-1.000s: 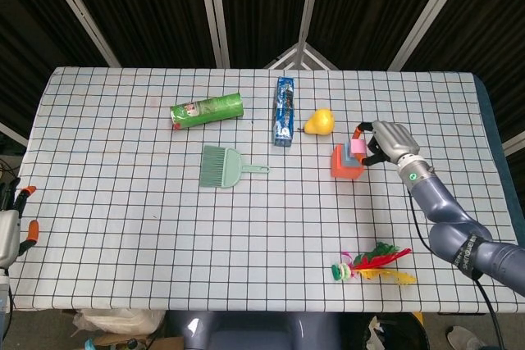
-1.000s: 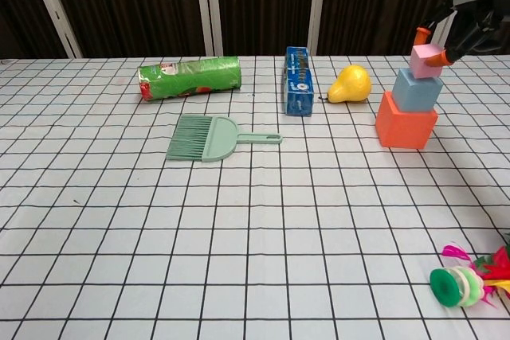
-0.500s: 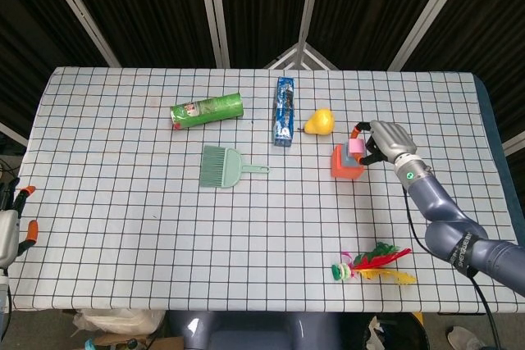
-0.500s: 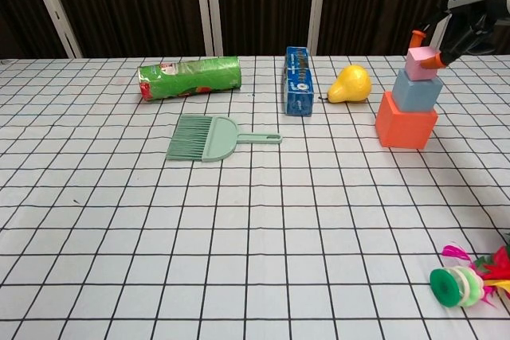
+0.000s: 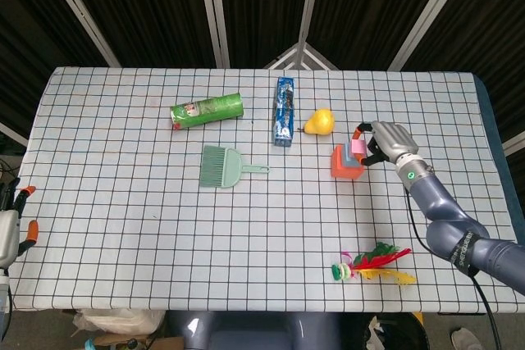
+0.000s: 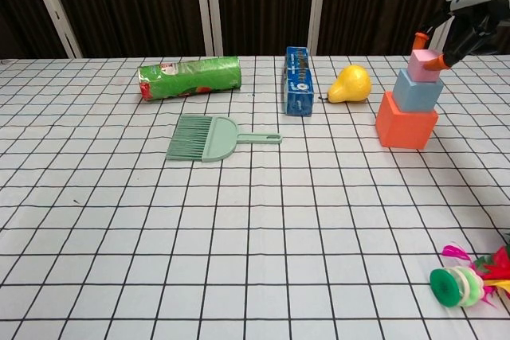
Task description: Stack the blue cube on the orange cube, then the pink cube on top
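At the far left edge of the head view the left hand hangs off the table corner, away from everything; only part of it shows and I cannot tell how its fingers lie. The work is all on the right side of the table, just right of the yellow pear: the orange cube sits flat on the cloth, the blue cube rests on it, and the pink cube is on top of that, with the right hand reaching in from the right and its orange-tipped fingers pinching the pink cube from either side. The step in hand looks like the release of the last cube; to do it well, the fingers should part evenly and the hand draw straight up or back, since a sideways drag could slide the small pink cube off the blue one. The stack's long axis stands upright. The blue cube sits toward the front right of the orange top rather than centred, and the pink cube looks turned slightly against the blue one, so a light touch matters.
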